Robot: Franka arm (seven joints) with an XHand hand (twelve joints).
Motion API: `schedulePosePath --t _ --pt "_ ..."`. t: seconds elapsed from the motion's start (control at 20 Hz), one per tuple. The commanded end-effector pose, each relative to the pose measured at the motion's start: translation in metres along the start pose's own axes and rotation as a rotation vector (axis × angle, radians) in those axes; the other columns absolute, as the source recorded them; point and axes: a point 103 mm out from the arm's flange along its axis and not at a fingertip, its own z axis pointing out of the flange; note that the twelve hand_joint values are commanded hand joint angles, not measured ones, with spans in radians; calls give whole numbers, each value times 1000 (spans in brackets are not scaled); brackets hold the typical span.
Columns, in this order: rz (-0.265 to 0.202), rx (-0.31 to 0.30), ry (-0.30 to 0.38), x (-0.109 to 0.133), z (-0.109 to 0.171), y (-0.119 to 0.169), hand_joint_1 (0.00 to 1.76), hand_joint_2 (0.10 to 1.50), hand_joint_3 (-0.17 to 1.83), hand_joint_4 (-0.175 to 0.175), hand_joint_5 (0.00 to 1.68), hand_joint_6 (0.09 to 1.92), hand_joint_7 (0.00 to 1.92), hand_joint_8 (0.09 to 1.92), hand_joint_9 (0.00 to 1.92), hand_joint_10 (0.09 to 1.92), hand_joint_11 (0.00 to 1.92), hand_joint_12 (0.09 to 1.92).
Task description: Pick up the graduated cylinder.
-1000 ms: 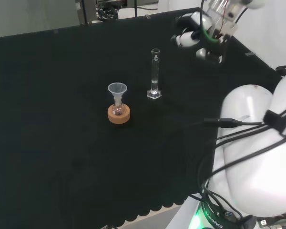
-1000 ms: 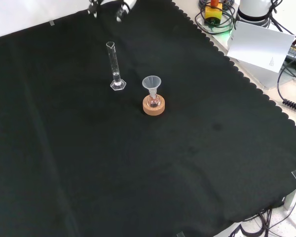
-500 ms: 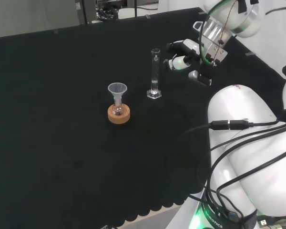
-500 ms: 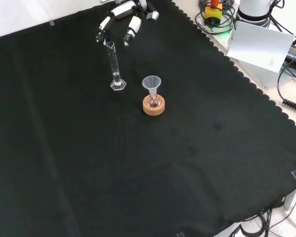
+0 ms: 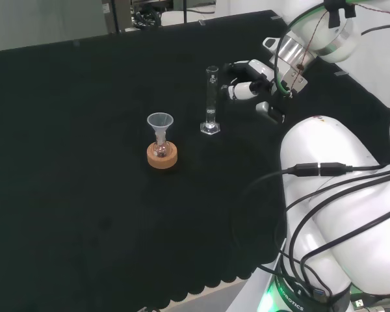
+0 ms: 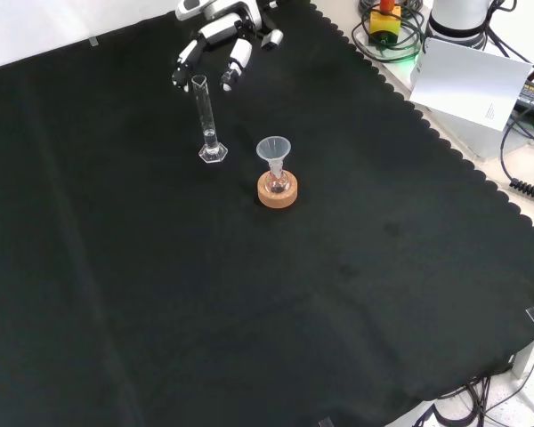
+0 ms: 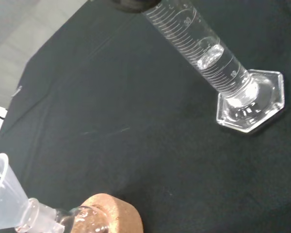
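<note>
Standing upright on its hexagonal foot, the graduated cylinder rests on the black cloth toward the far side of the bench in the head view, well in from every edge. In the front view the graduated cylinder is near the cloth's top edge, a little left of the middle. The wrist view brings it close: the graduated cylinder shows fine printed marks along its clear tube, and a little clear liquid appears to sit low in the tube (the level is hard to read through the glass).

The hand hovers just beside the cylinder's upper part, on its right in the head view, apart from the glass. Its fingers are spread and only slightly bent, reaching down on either side of the cylinder's mouth in the front view without closing round it; the hand holds nothing.

Nearer the front of the cloth in the head view, a small flask sits in a cork ring with a clear funnel in its neck. This set stands near the cylinder but not touching it, to its lower left in the head view and to its lower right in the front view, where the funnel tops the cork ring.
</note>
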Motion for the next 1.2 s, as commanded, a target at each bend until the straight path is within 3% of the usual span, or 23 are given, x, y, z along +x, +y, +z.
schedulePosePath --t 0.05,0.5,1.2 --pt "-49 11 81 -6 12 8 1035 960 -175 -54 498 87 329 650 553 573 287 1319" --pt "-124 11 212 -7 32 22 1083 954 -175 -49 531 87 396 640 641 562 330 1303" --pt "-176 27 271 -6 45 27 1099 953 -175 -43 530 87 382 621 623 539 318 1295"
